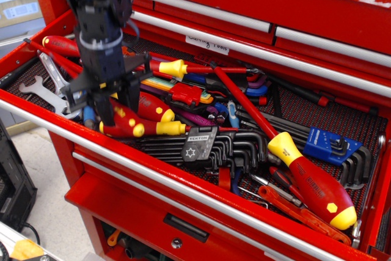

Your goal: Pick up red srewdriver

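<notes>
Several red screwdrivers with yellow ends lie in the open drawer. Two short ones (135,128) (153,107) lie side by side at the front left. A large one (311,184) lies at the right, its long red shaft running up and left. Another (171,68) lies further back. My black gripper (110,105) hangs straight down over the front-left pair. It is open, with its fingers (131,93) reaching down on either side of the red handles. The fingertips are partly hidden among the tools, and I cannot tell whether they touch a handle.
A black Tekton hex key set (198,145) lies at the front middle. A blue hex key holder (330,145) is at the right. Steel wrenches (36,87) lie at the far left. The drawer's front rail (183,181) runs across below the tools. Closed drawers (244,4) stand behind.
</notes>
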Tool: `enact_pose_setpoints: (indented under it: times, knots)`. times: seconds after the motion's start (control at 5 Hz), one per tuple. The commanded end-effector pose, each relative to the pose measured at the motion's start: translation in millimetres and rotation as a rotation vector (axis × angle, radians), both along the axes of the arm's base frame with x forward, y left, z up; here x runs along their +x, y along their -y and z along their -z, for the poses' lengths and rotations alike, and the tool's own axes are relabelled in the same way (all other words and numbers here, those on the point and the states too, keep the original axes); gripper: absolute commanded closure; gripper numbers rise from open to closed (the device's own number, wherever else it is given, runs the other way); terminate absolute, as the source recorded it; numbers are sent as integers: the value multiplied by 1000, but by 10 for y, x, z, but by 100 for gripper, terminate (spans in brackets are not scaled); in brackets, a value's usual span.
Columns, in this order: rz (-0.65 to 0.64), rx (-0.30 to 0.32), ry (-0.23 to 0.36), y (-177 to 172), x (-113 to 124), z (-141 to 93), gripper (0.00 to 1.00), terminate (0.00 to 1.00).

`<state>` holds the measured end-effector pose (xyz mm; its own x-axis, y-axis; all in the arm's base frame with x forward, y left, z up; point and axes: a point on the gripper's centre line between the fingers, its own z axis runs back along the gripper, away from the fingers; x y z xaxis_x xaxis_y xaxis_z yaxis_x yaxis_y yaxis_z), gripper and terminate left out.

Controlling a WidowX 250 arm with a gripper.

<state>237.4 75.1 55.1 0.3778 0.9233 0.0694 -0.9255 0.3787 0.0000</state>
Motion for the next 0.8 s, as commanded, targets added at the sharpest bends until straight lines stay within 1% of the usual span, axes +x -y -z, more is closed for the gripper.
enact_pose_setpoints:
  times: [0.0, 0.2, 0.4, 0.6]
  knots:
    - [41, 145, 107, -91, 122, -542, 100, 0]
    - [64, 230, 131, -117, 255, -805, 100, 0]
    - [120, 253, 137, -154, 364, -982, 100, 0]
    - [148, 253, 120, -166, 459, -1060, 100, 100]
